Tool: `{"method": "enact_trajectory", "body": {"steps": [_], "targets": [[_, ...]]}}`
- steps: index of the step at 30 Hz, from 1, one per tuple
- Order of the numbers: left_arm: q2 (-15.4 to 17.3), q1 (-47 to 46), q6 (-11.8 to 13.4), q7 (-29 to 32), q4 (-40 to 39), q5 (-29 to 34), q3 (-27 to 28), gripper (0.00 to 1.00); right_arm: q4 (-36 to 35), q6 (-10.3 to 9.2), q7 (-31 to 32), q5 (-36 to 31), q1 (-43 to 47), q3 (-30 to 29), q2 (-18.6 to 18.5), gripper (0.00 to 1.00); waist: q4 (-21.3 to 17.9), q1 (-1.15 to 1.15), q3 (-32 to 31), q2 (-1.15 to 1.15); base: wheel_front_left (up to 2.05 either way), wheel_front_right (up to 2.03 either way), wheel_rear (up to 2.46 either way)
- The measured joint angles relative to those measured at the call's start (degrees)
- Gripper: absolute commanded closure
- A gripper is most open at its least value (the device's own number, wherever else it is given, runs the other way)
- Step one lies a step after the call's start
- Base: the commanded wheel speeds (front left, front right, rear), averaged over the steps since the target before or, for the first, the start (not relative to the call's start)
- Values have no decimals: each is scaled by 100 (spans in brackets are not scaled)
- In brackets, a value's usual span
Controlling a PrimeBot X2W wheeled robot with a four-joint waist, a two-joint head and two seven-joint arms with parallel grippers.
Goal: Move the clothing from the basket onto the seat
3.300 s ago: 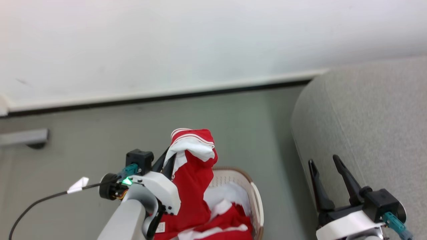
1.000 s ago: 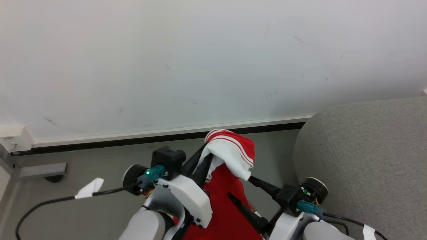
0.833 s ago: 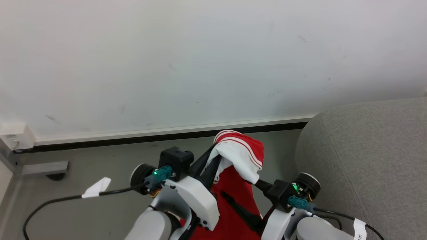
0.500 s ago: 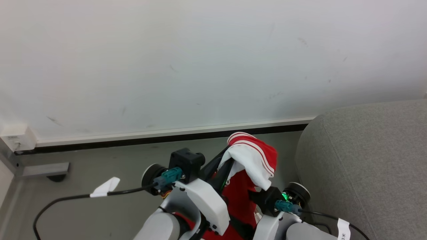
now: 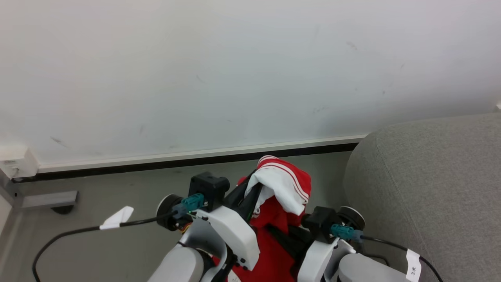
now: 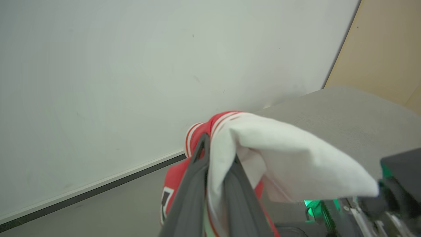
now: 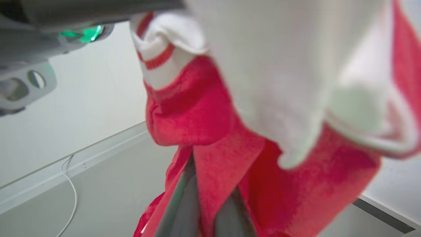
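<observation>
Fingers (image 6: 194,194) of the left gripper (image 6: 218,149) stand almost together in the left wrist view. They are clenched on a white fold of the clothing (image 6: 283,161), which passes between them and falls over to the right. The right wrist view shows the fingers (image 7: 177,207) of the right gripper (image 7: 210,184) pressed close as well, with a strip of red fabric caught between them. So both grippers grasp the same bundle.

Readable writing is little. At the lower right of the head view, a white tag (image 5: 413,269) on the right arm's cable bears a "3" and a star-like mark. The left wrist view adds a black-and-white lettering patch (image 6: 166,200) on the red fabric, left of the fingers, but too little of it shows to read.

In the head view the clothing (image 5: 282,184) is at the lower middle of the frame, held up above the grey floor (image 5: 117,188). The left gripper (image 5: 254,188) is under its white top with red stripes. The right gripper (image 5: 280,237) holds lower, in the red part.

The right wrist view gives a thin white cable (image 7: 70,194) lying on the floor. To the right in the head view, the grey seat (image 5: 430,176) is near the bundle but apart from it. Behind runs a dark baseboard (image 5: 195,161) under the pale wall (image 5: 235,78). The left wrist view shows a tan panel (image 6: 388,49) at its upper right.
</observation>
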Motion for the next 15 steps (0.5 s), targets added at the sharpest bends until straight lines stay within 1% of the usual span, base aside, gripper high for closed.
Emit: {"method": "enact_trajectory", "body": {"steps": [2,3,4,5,6,7,11,15], "targets": [[18,5,9,-44,64,-1,19,100,-89,0,0,-16,21,-110,-52,100,-29,0,6,0,0,0,0],[27,8,23,-54,97,-1,19,97,-135,0,0,-22,25,-159,-74,100,-44,0,10,0,0,0,0],[35,14,32,-78,127,-1,23,83,-167,0,-1,-46,32,-189,-91,100,-58,0,12,0,0,0,0],[41,22,48,-102,152,-1,27,66,-198,0,0,-71,52,-211,-115,100,-74,0,13,0,0,0,0],[46,26,49,-135,176,-1,29,41,-234,0,0,-78,78,-226,-141,100,-89,0,15,0,0,0,0],[54,26,53,-169,200,0,27,1,-268,0,0,-96,108,-234,-164,100,-103,0,16,0,0,0,0],[80,27,102,-272,316,11,22,0,-366,0,0,-130,126,-326,-238,100,-153,0,15,0,0,0,0],[94,25,119,-354,366,14,27,0,-485,0,0,-196,138,-538,-353,100,-205,-1,32,0,0,0,0]]}}
